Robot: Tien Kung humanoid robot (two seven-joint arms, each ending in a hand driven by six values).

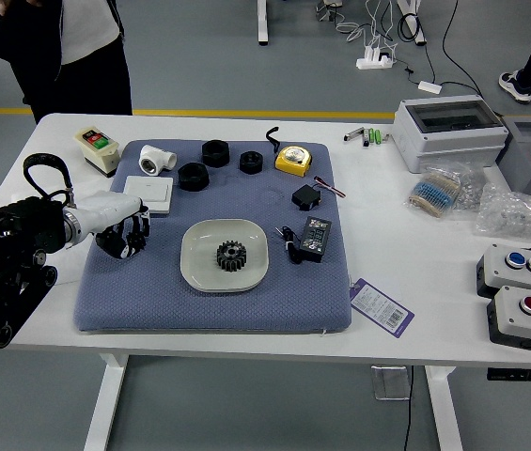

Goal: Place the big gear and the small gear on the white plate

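Note:
My left hand (124, 237) reaches in from the left, low over the left part of the blue-grey mat, just below a white box. Dark parts overlap at the hand, and whether a gear is in or under it cannot be made out. A black toothed gear (231, 256) lies in the middle of the white plate (195, 268), to the right of the hand and apart from it. No second gear shows clearly. My right hand is out of view.
On the mat (199, 315) lie a white box (148, 193), black round parts (193, 176), a yellow tape measure (293, 161) and a black adapter (315, 239). Button boxes (528, 315) stand at the right. A person (77, 56) stands at the far left, hands off the table.

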